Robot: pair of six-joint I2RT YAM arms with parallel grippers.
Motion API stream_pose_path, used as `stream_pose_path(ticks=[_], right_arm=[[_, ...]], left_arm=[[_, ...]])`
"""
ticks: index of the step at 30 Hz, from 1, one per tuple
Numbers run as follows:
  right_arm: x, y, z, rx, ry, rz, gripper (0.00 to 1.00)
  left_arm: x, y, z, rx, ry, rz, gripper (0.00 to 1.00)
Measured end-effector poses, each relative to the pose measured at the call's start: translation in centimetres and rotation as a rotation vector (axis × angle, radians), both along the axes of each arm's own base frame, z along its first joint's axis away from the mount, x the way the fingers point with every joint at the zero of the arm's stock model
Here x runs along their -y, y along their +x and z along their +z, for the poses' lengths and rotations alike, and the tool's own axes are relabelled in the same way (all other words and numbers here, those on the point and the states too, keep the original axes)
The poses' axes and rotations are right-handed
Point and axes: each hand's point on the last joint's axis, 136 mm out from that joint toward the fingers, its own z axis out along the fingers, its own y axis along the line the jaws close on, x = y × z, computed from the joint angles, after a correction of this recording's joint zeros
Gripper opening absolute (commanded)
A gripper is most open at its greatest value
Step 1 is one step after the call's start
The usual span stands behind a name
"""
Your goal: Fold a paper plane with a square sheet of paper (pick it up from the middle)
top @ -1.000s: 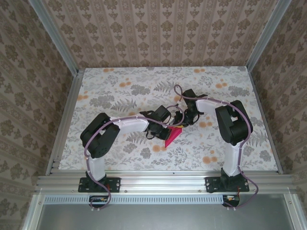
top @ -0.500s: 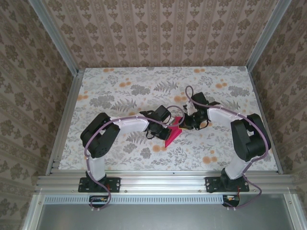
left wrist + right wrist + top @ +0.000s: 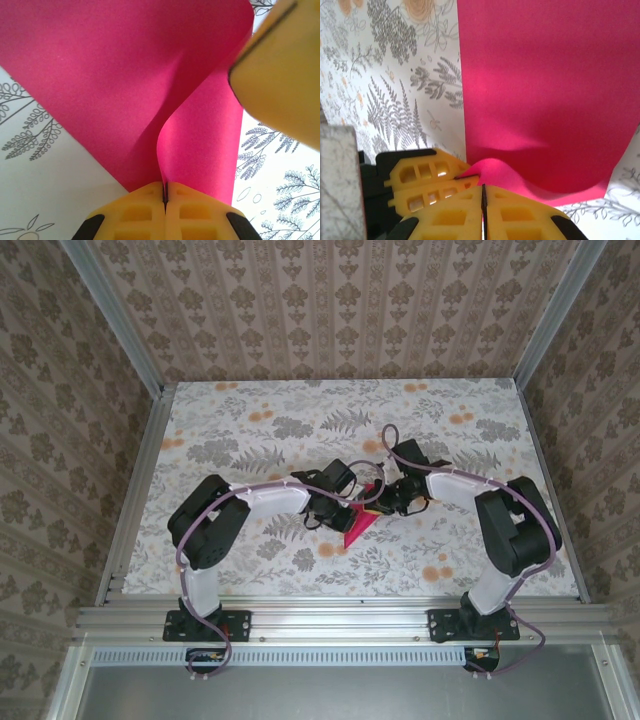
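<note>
Your left claw [image 3: 164, 189] is pinched flat shut on the pink paper [image 3: 115, 70], gripping it from the sheet's 9 o'clock side. The sheet rises out of the tips in a curved wall, not a flat crease. The paper sits at the middle of the counter [image 3: 230, 430], between the two claws, with its narrow point aimed at about 7 o'clock in the overhead view. Your right claw [image 3: 482, 194] comes in from 3 o'clock, its tips closed to a hairline on the paper's bulging edge, just beside the left claw.

This looks like a crease being set. To do it well, treat the left claw as the anchor. Draw the right one along the fold line, low over the counter, and flatten the bulge before letting go. Pull gently: thin paper pinched at two close points will likely tear or skew.
</note>
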Motion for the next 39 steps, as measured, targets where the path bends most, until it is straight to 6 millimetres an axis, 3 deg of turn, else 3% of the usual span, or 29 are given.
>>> stream_pose_path(ticks=[5, 9, 15, 35, 39], right_arm=[[0.4, 3.3, 0.0, 0.033, -0.085, -0.018, 0.09], [0.8, 5.3, -1.1, 0.044, -0.155, -0.002, 0.09], [1.5, 4.5, -3.7, -0.026, -0.227, 0.059, 0.08], [1.5, 4.4, -3.6, -0.013, -0.231, 0.117, 0.12], [1.7, 4.4, -2.8, -0.006, -0.215, 0.098, 0.13]], left_arm=[[0.0, -0.1, 0.0, -0.005, 0.002, -0.005, 0.01], [0.0, -0.2, 0.1, -0.006, -0.002, -0.010, 0.02], [0.2, -0.1, 0.1, -0.011, -0.005, -0.012, 0.01], [0.2, 0.1, -0.1, -0.017, -0.001, -0.008, 0.01], [0.2, 0.1, -0.1, -0.017, -0.001, -0.008, 0.01]])
